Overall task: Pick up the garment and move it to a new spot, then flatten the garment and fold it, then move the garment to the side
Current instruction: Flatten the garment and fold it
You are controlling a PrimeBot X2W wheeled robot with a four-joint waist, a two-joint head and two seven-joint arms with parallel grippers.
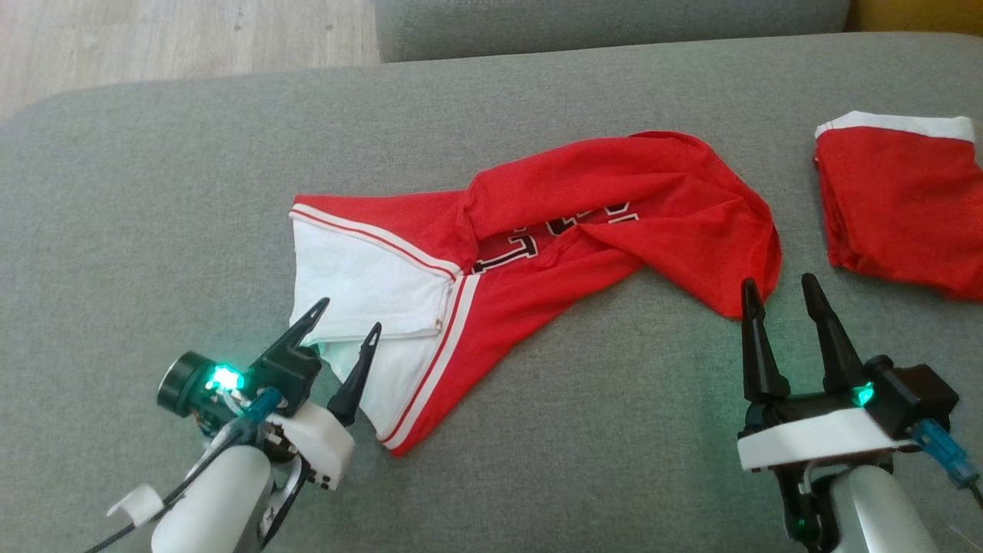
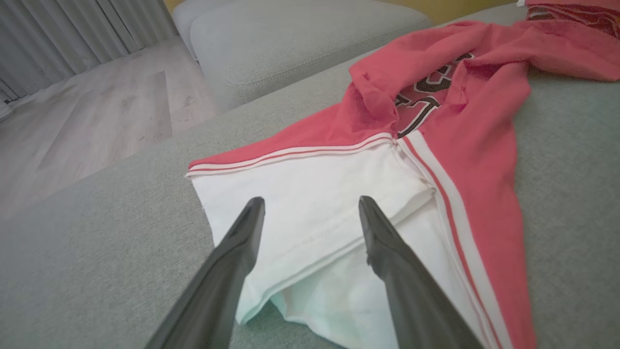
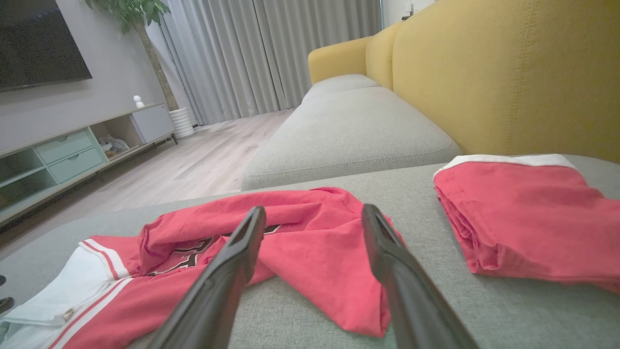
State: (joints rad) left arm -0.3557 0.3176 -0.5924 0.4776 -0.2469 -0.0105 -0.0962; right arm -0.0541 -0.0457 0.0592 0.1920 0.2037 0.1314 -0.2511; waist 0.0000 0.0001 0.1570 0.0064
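Garment (image 1: 584,223) of red and white cloth lies crumpled across the middle of a wide grey sofa cushion (image 1: 537,445). It runs slantwise in the head view. Its white part, edged with red and white stripes, is at the lower left. Its red part is bunched and folded over itself toward the upper right. Black letters outlined in white show partly inside a fold near the middle; they cannot be read.

The left end effector (image 1: 349,315) sits at the lower left with its two dark fingers spread apart and nothing between them. Their tips are over the white part of the garment, near its lower edge. Whether they touch the cloth cannot be told. A green light glows on its wrist.

The right end effector (image 1: 779,280) sits at the lower right, its fingers also spread and holding nothing. The tips point up toward the rounded red end of the garment, just beside its edge.

A second red garment (image 1: 898,207) with a white band lies neatly folded at the right side of the cushion, apart from the first. In the right wrist view, a yellow backrest (image 3: 484,72) rises behind it. A pale wooden floor (image 3: 203,160), grey curtains (image 3: 271,48) and a low cabinet (image 3: 63,155) lie beyond.
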